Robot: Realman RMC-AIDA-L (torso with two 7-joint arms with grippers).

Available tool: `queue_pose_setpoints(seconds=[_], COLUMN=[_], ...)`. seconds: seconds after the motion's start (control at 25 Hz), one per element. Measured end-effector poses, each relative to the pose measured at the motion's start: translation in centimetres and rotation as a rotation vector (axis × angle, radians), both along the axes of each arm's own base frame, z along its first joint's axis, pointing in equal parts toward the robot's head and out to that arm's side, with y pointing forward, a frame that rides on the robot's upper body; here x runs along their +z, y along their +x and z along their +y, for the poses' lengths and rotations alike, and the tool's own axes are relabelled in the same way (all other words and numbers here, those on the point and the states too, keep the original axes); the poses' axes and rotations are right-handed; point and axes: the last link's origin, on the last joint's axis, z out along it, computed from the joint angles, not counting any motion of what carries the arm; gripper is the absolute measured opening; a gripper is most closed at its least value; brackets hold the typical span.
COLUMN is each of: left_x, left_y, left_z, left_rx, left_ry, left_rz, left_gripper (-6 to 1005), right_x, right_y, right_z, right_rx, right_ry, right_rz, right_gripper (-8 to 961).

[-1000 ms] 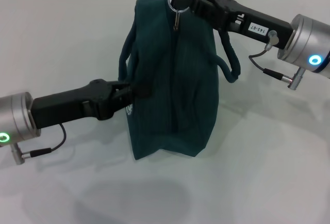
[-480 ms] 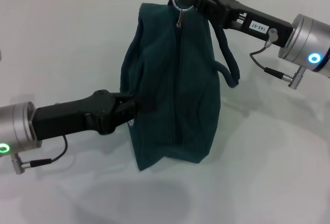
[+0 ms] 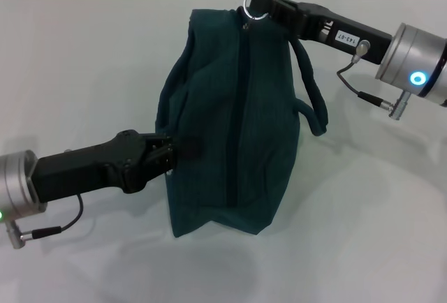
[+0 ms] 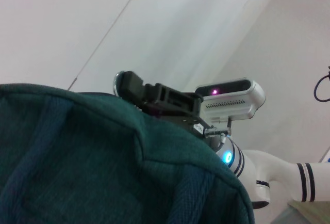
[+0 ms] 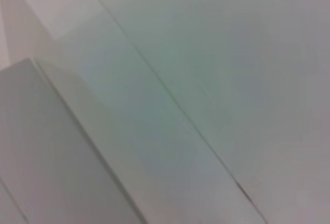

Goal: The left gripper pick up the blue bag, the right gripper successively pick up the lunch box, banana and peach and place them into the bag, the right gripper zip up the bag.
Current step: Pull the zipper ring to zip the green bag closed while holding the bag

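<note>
The dark teal blue bag (image 3: pixel 234 121) stands on the white table, its zipper running closed down its middle. My left gripper (image 3: pixel 176 151) is shut on the bag's left side fabric. At the bag's far top end my right gripper (image 3: pixel 257 3) is shut on the metal ring pull (image 3: pixel 251 8) of the zipper. In the left wrist view the blue bag (image 4: pixel 93 162) fills the lower part and the right gripper (image 4: pixel 135 85) shows beyond its top edge. The lunch box, banana and peach are out of view. The right wrist view shows only pale surfaces.
One bag handle (image 3: pixel 311 86) hangs loose on the right side under my right arm. White table (image 3: pixel 363 205) surrounds the bag. The robot's right wrist camera (image 4: pixel 232 97) shows in the left wrist view.
The ring pull and my right gripper have moved down and to the right along the bag's top. My left gripper has moved nearer, and the bag has tilted with it.
</note>
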Motion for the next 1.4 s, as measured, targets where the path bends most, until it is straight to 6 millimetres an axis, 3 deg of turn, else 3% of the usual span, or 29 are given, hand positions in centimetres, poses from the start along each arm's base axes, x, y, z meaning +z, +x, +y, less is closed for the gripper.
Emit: queue_pose_setpoints(seconds=[0.64, 1.12, 1.4], left_x=[1.1, 1.8, 2.5], left_y=[-1.8, -2.9, -2.8], left_z=[-1.0, -1.2, -0.7], left_rx=[0.084, 0.154, 0.173], left_ry=[0.060, 0.114, 0.147], left_rz=[-0.020, -0.039, -0.075], left_gripper=[54, 63, 176], right_x=[0.8, 0.9, 1.0], right_y=[1.7, 2.1, 2.4], right_z=[1.3, 1.2, 0.7], right_rx=[-0.085, -0.095, -0.095], right_ry=[0.103, 0.106, 0.102], right_rz=[-0.038, -0.030, -0.019], right_gripper=[9, 9, 9])
